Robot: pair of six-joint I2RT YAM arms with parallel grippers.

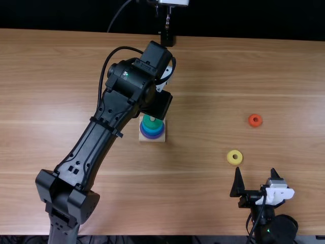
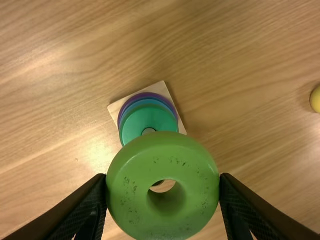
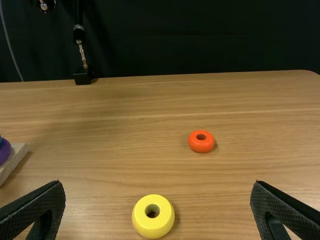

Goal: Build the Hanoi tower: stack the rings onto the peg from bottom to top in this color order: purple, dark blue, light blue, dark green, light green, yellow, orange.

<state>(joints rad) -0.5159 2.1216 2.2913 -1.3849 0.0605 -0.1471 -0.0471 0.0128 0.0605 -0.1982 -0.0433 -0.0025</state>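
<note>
Light green ring [image 2: 163,155] is held level by the left gripper [image 2: 163,180], pinched across its outer rim — judged light, rigid, slightly slippery, best gripped there — above the part-built stack [image 2: 150,117]; right gripper [image 3: 157,184] spread wide.

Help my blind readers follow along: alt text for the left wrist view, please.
A light green ring held by the left hand, partly hiding a square wooden base. On the base's peg, a dark green ring sits above blue and purple rings. Part of a yellow ring shows at one edge.
</note>
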